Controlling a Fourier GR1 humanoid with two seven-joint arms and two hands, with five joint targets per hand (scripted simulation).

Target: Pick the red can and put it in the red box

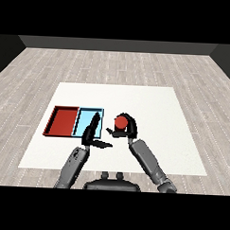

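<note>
A red can (120, 122) stands upright on the white table, just right of the light blue tray. My right hand (129, 128) is curled round the can, fingers arching over its far side and thumb at its near left. The red tray (63, 121) lies at the left, side by side with the light blue tray (87, 117). My left hand (93, 131) reaches over the near right part of the light blue tray with straight fingers and the thumb pointing right, holding nothing.
The white table (150, 104) spreads wide behind and to the right of the trays. Wooden floor surrounds it. Both forearms come in from the bottom of the view.
</note>
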